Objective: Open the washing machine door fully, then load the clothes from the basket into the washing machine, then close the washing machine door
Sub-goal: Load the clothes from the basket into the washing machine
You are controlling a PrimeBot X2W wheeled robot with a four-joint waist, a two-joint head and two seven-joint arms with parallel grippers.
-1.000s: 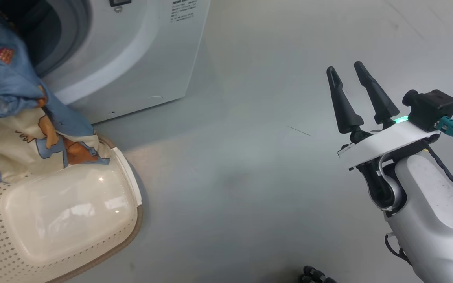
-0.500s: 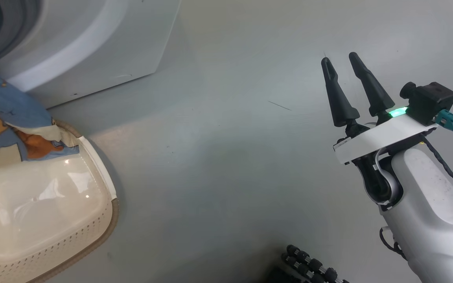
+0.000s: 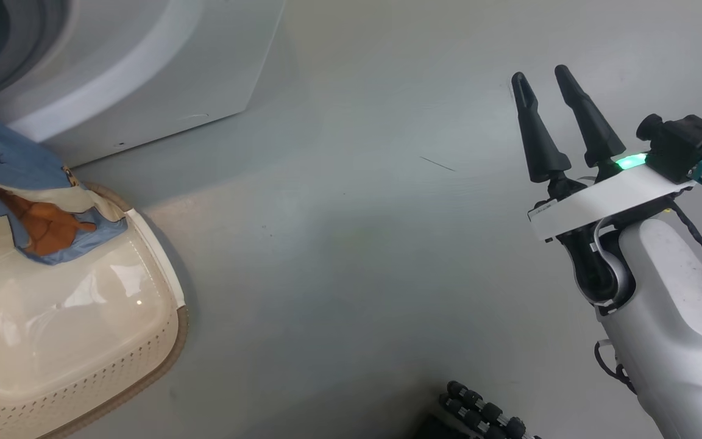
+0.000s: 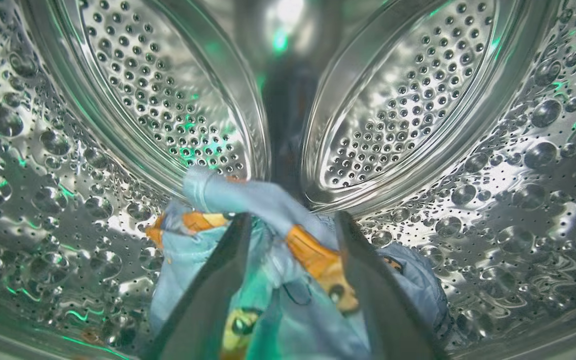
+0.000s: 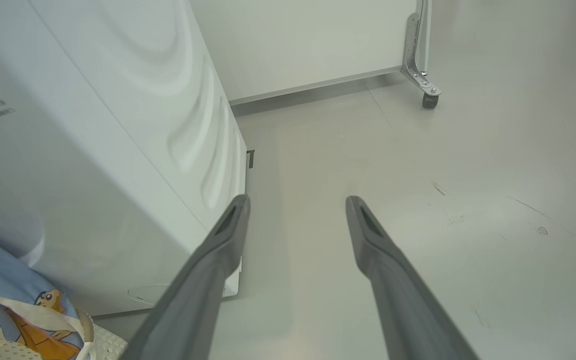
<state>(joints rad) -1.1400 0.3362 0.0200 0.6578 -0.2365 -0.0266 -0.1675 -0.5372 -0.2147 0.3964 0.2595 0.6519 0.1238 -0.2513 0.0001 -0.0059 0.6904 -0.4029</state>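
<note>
So the left gripper (image 4: 294,216) is right inside the drum (image 4: 158,90) of the washing machine (image 3: 144,67), with a bunch of the clothes (image 4: 268,200) between its fingers and just ahead of them. More cloth drapes over the rim of the basket (image 3: 165,341), which sits on the floor (image 3: 351,274) just in front of the machine, well left of the right gripper (image 3: 540,73).

Head camera steeply down over grey floor (image 3: 351,256), left wrist camera close inside perforated steel drum (image 4: 418,100), right wrist camera low beside big white washing machine (image 5: 93,150), head view sharing its lower corner
</note>
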